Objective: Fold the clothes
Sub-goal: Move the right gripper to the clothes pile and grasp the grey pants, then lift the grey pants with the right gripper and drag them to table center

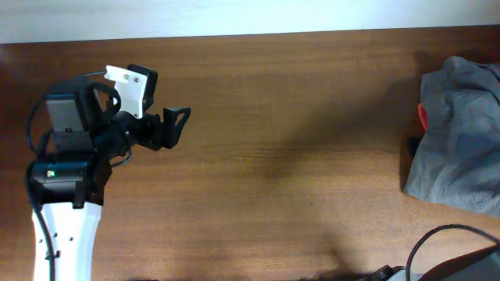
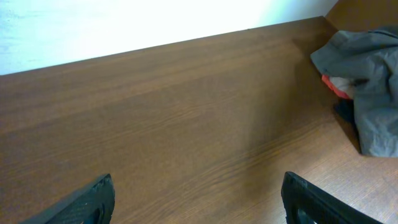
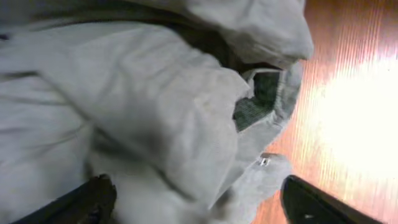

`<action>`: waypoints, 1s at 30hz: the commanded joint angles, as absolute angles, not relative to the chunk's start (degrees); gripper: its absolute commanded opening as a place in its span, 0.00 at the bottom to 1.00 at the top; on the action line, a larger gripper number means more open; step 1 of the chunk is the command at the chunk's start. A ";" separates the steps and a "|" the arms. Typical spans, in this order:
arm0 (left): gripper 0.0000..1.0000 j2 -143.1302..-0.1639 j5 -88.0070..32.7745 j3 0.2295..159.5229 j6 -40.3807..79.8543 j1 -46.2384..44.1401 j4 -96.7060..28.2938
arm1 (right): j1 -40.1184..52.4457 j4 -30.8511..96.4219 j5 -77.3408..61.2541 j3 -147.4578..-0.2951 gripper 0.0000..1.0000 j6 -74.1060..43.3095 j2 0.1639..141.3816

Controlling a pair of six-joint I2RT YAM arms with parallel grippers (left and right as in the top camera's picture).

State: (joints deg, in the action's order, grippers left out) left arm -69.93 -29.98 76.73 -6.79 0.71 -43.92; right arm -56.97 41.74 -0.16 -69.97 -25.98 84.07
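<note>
The clothes (image 1: pixel 461 140) lie as a crumpled grey heap at the table's far right edge, and the left wrist view shows the clothes (image 2: pixel 373 93) at its upper right. My left gripper (image 1: pixel 181 127) hovers open over bare wood at the left, far from the heap; in its own view the left gripper (image 2: pixel 200 202) has nothing between its fingers. My right gripper (image 3: pixel 199 205) is out of the overhead view. It stands open directly over wrinkled pale grey fabric (image 3: pixel 143 106), which fills the space between its spread fingers. A darker grey-green fold (image 3: pixel 255 102) shows in the cloth.
A red garment (image 1: pixel 423 115) and a black one (image 1: pixel 412 147) peek from under the grey heap's left side. The wooden table (image 1: pixel 297 156) runs between the left arm and the heap. A black cable (image 1: pixel 437 238) loops at the bottom right.
</note>
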 commanded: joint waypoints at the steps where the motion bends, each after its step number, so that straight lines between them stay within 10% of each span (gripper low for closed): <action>1: 0.86 -70.17 -30.15 77.78 -6.90 0.51 -43.70 | -57.01 40.86 -0.32 -71.05 0.64 -26.39 86.70; 3: 0.86 -70.17 -30.17 77.78 -6.90 0.51 -43.72 | -57.04 40.40 -2.94 -71.07 0.15 -26.39 87.00; 5: 0.86 -70.17 -30.17 77.78 -6.90 0.51 -43.75 | -57.04 40.12 -12.29 -72.75 0.04 -25.74 85.27; 14: 0.86 -70.17 -30.81 77.80 -6.90 0.51 -43.75 | -45.41 40.77 -49.21 -94.02 0.04 -25.82 70.52; 30: 0.86 -62.13 -27.14 80.53 -7.77 0.54 -43.68 | 11.57 39.57 -48.56 -98.65 0.04 -12.60 69.63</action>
State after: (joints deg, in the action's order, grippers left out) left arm -64.75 -29.28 79.13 -6.83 0.71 -43.86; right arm 3.20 40.97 -46.78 -98.02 -16.78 68.93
